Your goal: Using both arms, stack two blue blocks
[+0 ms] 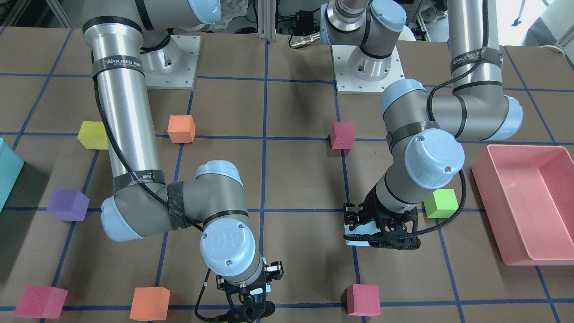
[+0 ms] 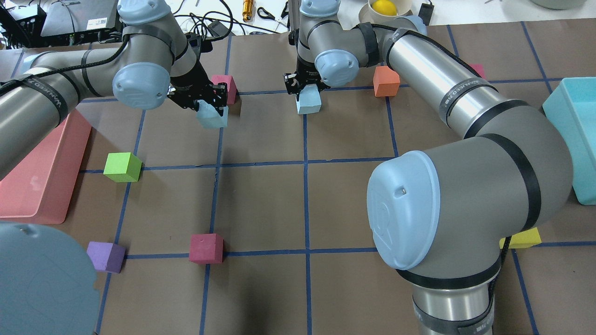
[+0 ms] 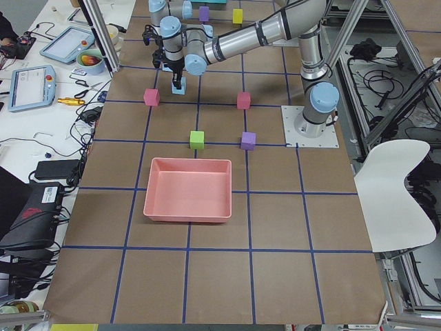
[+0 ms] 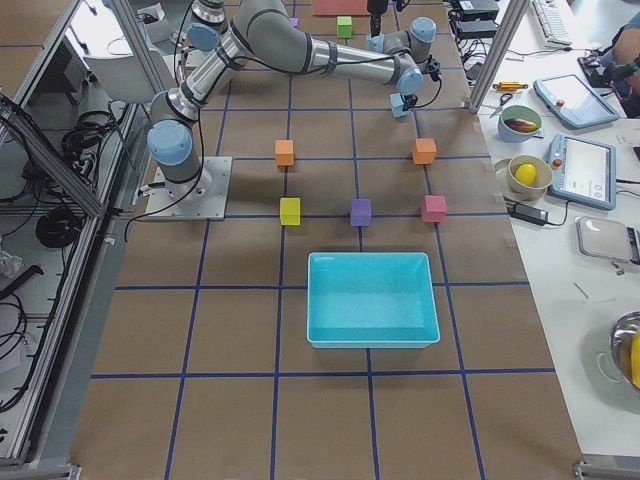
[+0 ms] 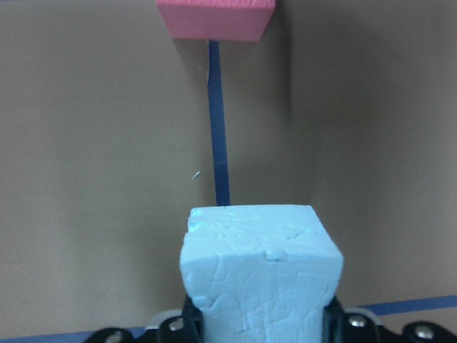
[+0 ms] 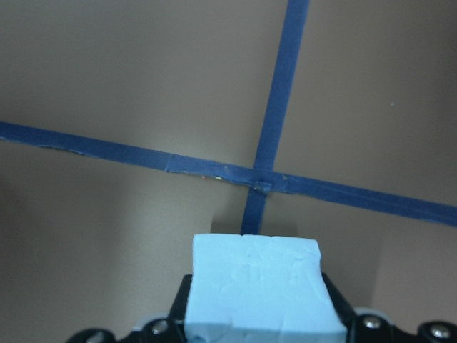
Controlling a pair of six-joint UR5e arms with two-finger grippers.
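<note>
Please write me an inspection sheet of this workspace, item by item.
Surface: brown paper table with blue tape grid.
Job's things: first pale blue foam cube in left black two-finger gripper, second pale blue foam cube in right black two-finger gripper; apart, not stacked.
Clutter: lime green foam cube, purple foam cube, pink plastic tray, teal plastic bin.
Grippers: both shut on their cubes.
Cables: black braided cable loops beside green cube.
Surroundings: white chair, grey tablet on side bench.
</note>
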